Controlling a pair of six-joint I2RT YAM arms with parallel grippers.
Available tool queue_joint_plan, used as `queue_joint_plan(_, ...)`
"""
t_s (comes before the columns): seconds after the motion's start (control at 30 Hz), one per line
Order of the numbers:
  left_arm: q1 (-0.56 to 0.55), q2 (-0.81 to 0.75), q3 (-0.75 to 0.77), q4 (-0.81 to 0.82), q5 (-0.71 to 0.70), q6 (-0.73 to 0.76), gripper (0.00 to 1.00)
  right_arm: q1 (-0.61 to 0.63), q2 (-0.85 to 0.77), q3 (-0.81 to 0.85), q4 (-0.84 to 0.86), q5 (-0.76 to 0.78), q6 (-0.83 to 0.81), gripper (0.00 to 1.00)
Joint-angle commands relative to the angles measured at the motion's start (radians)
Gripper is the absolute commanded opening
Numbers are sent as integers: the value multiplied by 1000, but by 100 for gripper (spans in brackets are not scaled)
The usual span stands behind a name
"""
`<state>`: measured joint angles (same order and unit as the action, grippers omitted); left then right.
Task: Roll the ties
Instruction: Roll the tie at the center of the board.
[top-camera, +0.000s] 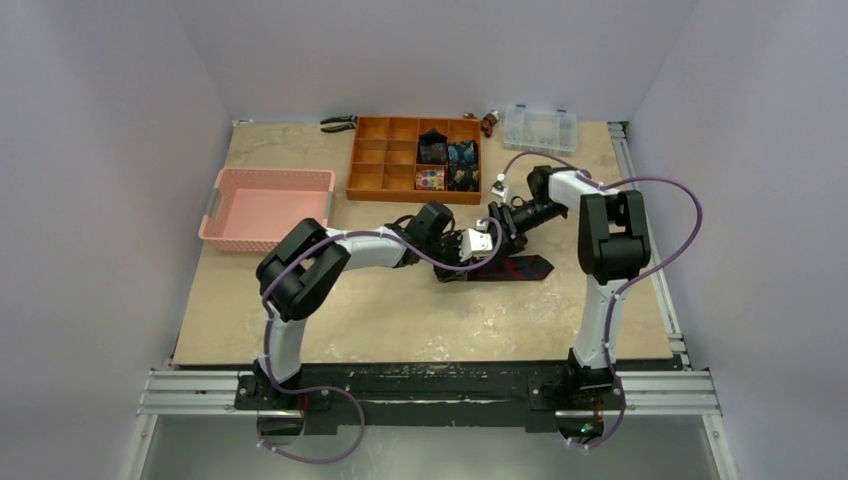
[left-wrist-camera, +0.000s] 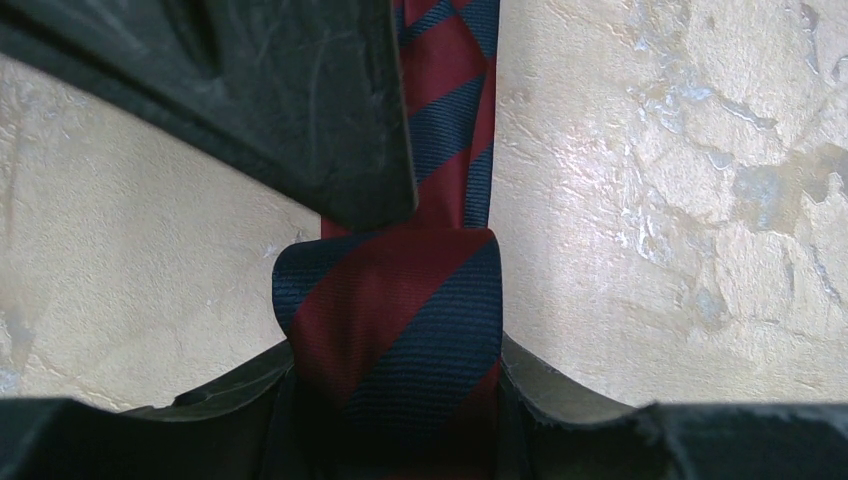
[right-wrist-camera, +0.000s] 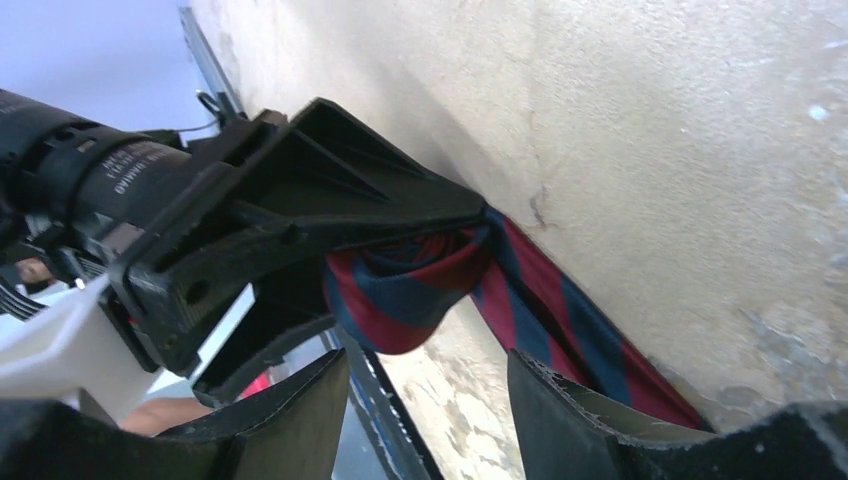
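Observation:
A navy tie with red diagonal stripes (top-camera: 515, 268) lies on the table, its wide end pointing right. Its left end is wound into a small roll (left-wrist-camera: 390, 310), and my left gripper (left-wrist-camera: 395, 375) is shut on that roll, one finger on each side. The loose tail (left-wrist-camera: 450, 110) runs away from the roll across the table. My right gripper (right-wrist-camera: 430, 395) is open just beside the roll (right-wrist-camera: 400, 290), with nothing between its fingers (right-wrist-camera: 585, 420). In the top view the two grippers meet at mid-table, left (top-camera: 462, 248) and right (top-camera: 497, 232).
An orange compartment box (top-camera: 385, 160) at the back holds rolled ties (top-camera: 433, 148) in its right-hand cells. A pink basket (top-camera: 265, 205) stands at the left. Pliers (top-camera: 338, 123) and a clear plastic case (top-camera: 540, 128) lie along the back edge.

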<state>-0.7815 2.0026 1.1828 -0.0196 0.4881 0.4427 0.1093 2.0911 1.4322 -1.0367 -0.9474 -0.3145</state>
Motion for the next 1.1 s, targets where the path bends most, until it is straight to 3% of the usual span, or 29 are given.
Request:
queue_joint_plan(0.0,0,101,-51,-294,-141,21,0,26,-15,0,43,-121,75,59)
queue_joint_plan(0.17,1,110,-36,-298,-142,3,0,76,-11,-9,63,-95,80,59)
queue_joint_plan(0.23,0,114,-34,-297,-139,-2,0,83,-18,-40,95,-49,93,53)
queue_joint_plan(0.4,-1,110,-36,-289,-132,-13,0,81,-1,-71,130,41,94,29)
queue_joint_plan(0.47,0,106,-40,-283,-129,-18,0,80,7,-68,139,53,97,6)
queue_joint_plan(0.5,1,102,-41,-276,-125,-24,0,81,8,-66,146,65,103,0)
queue_joint_plan(0.77,55,5,-70,-104,-4,-98,52,78,27,-59,170,281,107,0)
queue_joint_plan(0.8,65,-13,-67,-89,46,-95,76,78,29,-57,174,309,110,0)
queue_joint_plan(0.83,68,-27,-65,-74,74,-96,91,76,31,-56,181,335,115,0)
queue_joint_plan(0.9,68,-48,-57,-49,108,-96,98,76,41,-47,185,382,124,0)
queue_joint_plan(1.07,67,-15,27,-85,127,-111,100,80,68,-17,171,461,130,0)
